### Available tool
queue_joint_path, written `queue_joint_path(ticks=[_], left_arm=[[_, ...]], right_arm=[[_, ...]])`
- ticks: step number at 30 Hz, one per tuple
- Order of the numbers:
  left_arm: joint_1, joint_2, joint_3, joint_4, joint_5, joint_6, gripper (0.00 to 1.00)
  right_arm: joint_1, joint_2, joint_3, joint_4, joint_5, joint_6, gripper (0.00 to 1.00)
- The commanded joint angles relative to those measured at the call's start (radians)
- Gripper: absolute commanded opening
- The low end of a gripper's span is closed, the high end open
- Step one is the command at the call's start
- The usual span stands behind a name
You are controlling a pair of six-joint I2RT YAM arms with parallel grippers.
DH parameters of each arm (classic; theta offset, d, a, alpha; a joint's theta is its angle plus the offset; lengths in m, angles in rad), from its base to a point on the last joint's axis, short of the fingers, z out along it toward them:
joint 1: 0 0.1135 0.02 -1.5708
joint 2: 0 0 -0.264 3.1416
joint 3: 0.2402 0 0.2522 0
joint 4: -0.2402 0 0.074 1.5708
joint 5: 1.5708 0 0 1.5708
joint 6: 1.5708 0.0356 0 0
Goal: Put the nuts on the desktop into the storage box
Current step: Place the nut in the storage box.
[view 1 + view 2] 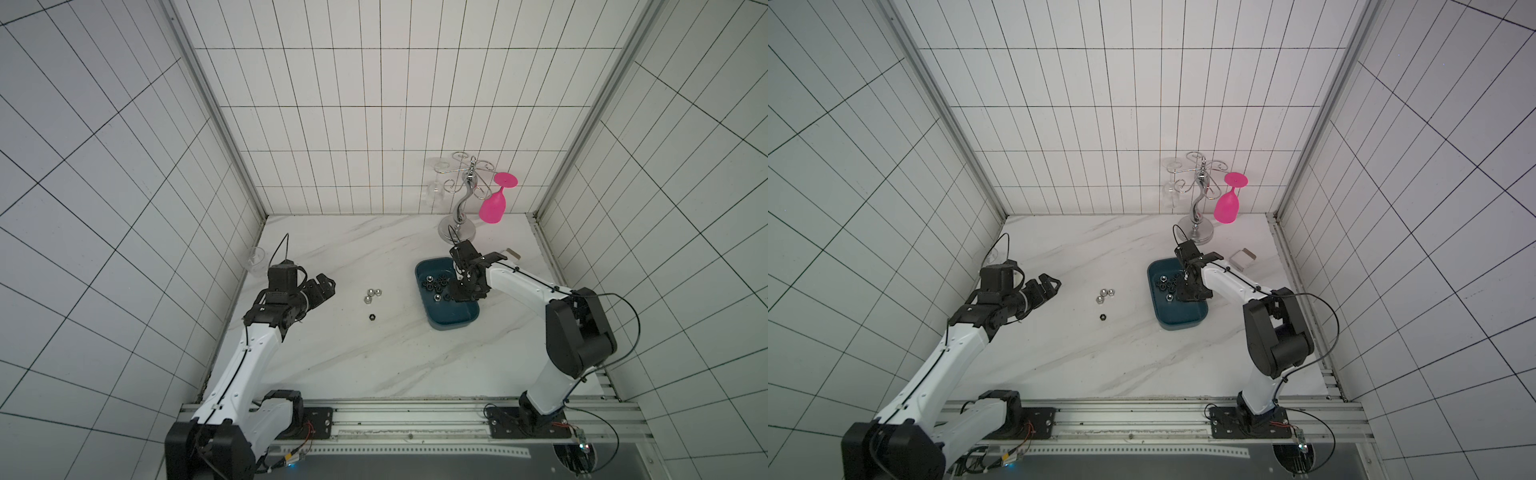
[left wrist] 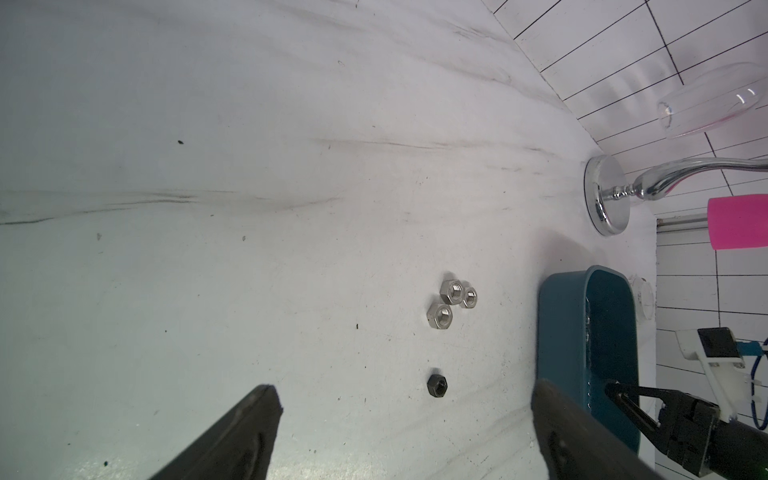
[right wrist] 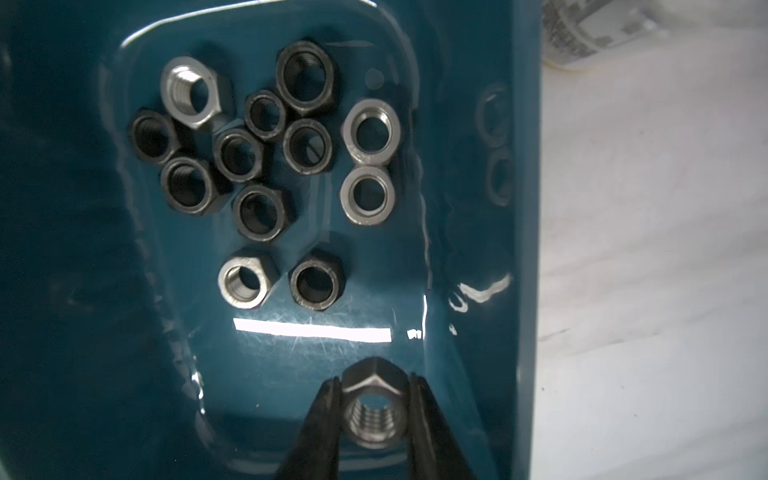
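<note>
In the storage box (image 3: pixel 465 232) nuts (image 3: pixel 262 212) cluster, the right hand (image 3: pixel 375 380) pinching a silver nut (image 3: pixel 374 415) there, the left hand (image 2: pixel 403 388) spread empty.

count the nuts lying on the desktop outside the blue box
4. Three silver nuts cluster in the middle of the desktop; one black nut lies alone, nearer the robot's base. More may be hidden.

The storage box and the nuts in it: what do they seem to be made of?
The storage box looks like glossy teal plastic: it mirrors a light strip. The silver nuts look like bare bright metal, probably steel, with threads. The black nuts seem metal too, dark-coated.
</note>
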State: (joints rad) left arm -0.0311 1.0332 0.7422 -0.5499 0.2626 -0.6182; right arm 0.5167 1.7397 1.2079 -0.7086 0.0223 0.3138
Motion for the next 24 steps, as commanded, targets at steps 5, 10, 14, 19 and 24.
queue_joint_path(ticks=[5,10,14,19,24], left_arm=[[-0.003,0.023,0.005,0.036,-0.011,-0.003,0.98],[-0.003,0.028,0.012,0.035,-0.015,0.000,0.98],[-0.003,0.030,0.023,0.026,-0.020,0.004,0.98],[-0.003,0.021,0.027,0.016,-0.023,0.006,0.98],[-0.003,0.018,0.028,0.011,-0.023,0.007,0.98]], right_arm=[[-0.028,0.088,0.036,0.031,-0.007,-0.046,0.21],[-0.033,0.144,0.069,0.032,-0.013,-0.063,0.22],[-0.033,0.171,0.089,0.043,-0.022,-0.065,0.27],[-0.031,0.169,0.130,0.026,-0.041,-0.065,0.37],[-0.030,0.111,0.158,-0.009,-0.029,-0.070,0.49]])
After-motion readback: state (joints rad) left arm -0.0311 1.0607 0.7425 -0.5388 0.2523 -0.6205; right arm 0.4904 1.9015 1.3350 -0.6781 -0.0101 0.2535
